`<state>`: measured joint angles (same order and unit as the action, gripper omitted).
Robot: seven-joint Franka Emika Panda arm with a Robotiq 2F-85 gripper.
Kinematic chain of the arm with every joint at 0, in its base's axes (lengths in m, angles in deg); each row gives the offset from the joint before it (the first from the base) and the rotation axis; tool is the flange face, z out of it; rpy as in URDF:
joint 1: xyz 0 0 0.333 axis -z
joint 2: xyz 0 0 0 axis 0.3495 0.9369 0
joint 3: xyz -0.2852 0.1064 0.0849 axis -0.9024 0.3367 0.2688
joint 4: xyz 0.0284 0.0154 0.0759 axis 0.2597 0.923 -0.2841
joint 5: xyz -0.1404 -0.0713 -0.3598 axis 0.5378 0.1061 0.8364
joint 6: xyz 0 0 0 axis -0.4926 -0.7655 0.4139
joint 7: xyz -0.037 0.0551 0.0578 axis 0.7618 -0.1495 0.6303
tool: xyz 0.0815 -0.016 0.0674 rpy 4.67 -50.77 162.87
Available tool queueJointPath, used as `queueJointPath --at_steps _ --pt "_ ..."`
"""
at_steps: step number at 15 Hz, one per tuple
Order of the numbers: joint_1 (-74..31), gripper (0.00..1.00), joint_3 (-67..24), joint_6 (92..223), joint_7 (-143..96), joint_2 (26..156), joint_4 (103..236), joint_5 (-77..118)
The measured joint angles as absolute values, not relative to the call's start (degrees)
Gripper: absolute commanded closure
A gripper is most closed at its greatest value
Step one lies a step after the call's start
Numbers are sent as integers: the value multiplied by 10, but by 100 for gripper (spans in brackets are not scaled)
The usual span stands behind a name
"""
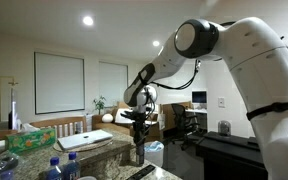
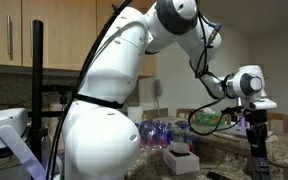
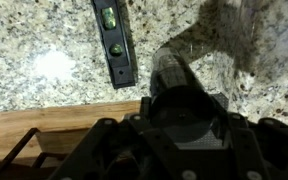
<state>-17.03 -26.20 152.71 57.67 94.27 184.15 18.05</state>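
End effector (image 1: 137,128) over an upright dark cylinder (image 3: 172,80) on the granite bench (image 3: 44,50), just beside the spirit level (image 3: 114,45); gripper closed on the cylinder. Best handled vertically, clear of the spirit level

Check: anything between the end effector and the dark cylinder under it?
Nothing visible. The end effector sits right over the dark cylinder; the spirit level lies beside it on the granite counter, apart.
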Motion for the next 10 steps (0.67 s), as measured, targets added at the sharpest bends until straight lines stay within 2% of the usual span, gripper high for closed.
queueJointPath --at_steps 7,8,9,10 --pt "-171 69 -262 1534 577 952 1841 180" --pt "-171 66 -262 1534 577 953 1841 180" --pt "-172 19 -262 1534 577 954 1841 180" --pt "-172 18 -262 1534 577 954 1841 179"
